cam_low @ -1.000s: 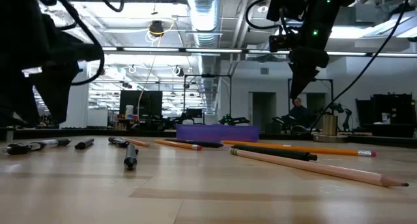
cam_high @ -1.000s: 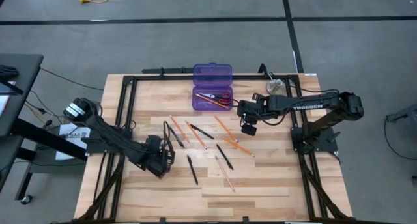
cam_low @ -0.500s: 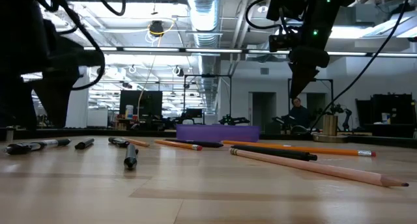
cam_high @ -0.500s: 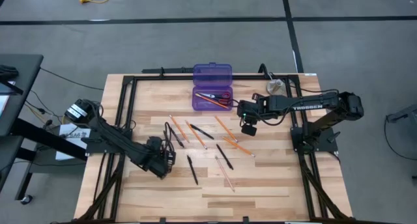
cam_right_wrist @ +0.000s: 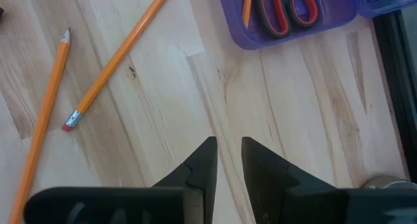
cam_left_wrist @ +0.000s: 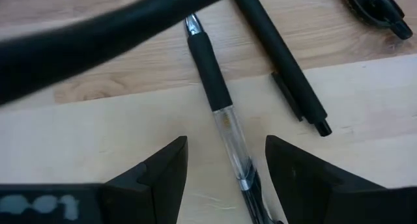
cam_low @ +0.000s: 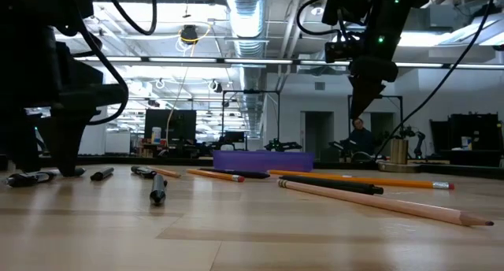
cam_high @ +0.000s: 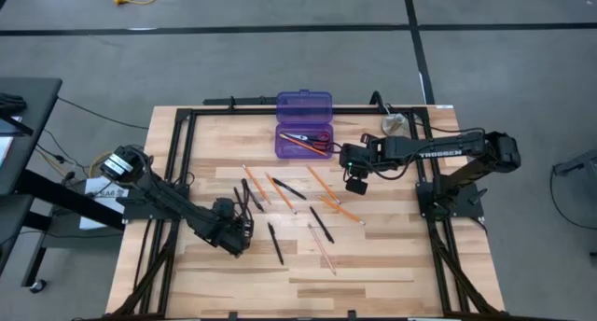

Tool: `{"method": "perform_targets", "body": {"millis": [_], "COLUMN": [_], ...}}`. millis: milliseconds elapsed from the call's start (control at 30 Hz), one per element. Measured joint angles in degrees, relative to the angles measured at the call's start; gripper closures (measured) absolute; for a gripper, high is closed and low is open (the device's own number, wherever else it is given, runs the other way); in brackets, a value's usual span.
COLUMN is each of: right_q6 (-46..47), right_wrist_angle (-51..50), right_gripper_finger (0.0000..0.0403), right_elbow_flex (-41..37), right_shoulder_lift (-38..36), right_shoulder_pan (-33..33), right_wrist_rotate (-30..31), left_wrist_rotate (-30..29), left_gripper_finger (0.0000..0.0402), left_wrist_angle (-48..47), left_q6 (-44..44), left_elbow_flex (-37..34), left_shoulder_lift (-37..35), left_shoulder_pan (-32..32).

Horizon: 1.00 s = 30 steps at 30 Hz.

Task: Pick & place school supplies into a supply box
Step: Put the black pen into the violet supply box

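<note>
Open purple supply box [cam_high: 303, 123] holding red-handled scissors [cam_high: 317, 139], pencils and pens [cam_high: 289, 204] scattered nearby

from my seat the only lettering i can read is "trossen", in pale capitals along the forearm of the right arm [cam_high: 438, 154] in the high view. white characters on the left wrist housing [cam_left_wrist: 39, 204] are blurred; i cannot make them out.
</note>
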Motion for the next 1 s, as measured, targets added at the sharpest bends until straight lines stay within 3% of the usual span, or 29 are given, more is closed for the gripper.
{"method": "perform_targets", "body": {"millis": [1000], "right_q6": [-0.6], "right_wrist_angle": [0.0], "right_gripper_finger": [0.0337], "right_elbow_flex": [0.0], "right_shoulder_lift": [0.0], "right_shoulder_pan": [0.0], "right_wrist_rotate": [0.0], "left_wrist_rotate": [1.6], "left_gripper_finger": [0.0207], "left_wrist_angle": [0.8], "left_q6": [-0.1], "left_elbow_flex": [0.0], "left_shoulder_lift": [0.0], "left_shoulder_pan": [1.3]}}
